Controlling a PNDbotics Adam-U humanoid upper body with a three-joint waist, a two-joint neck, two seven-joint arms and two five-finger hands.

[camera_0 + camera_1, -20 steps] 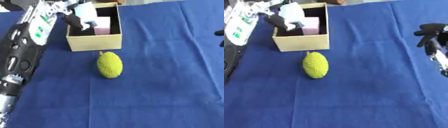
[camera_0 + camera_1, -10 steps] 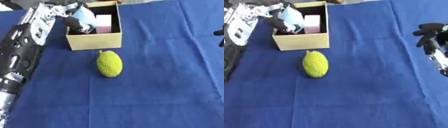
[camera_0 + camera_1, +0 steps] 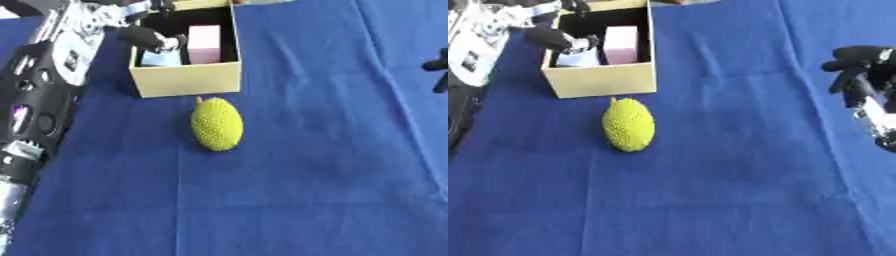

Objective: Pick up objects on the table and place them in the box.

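A cardboard box (image 3: 185,80) stands at the back left of the blue cloth. Inside it a pink block (image 3: 204,44) stands upright, and a pale white-blue object (image 3: 161,57) lies beside it on the left. My left hand (image 3: 144,36) hangs over the box's left rim with its fingers spread, just above the pale object and holding nothing. A yellow-green spiky fruit (image 3: 216,124) lies on the cloth just in front of the box. My right hand (image 3: 857,64) hovers at the right edge, far from the fruit, its fingers relaxed and empty.
The blue cloth (image 3: 737,190) covers the whole table. My left arm (image 3: 39,100) runs down the left side next to the box. The cloth's right edge is out of view.
The pale object that my left hand held above the box has dropped inside it, and the fingers have come off it. The fruit and the right hand have stayed put.
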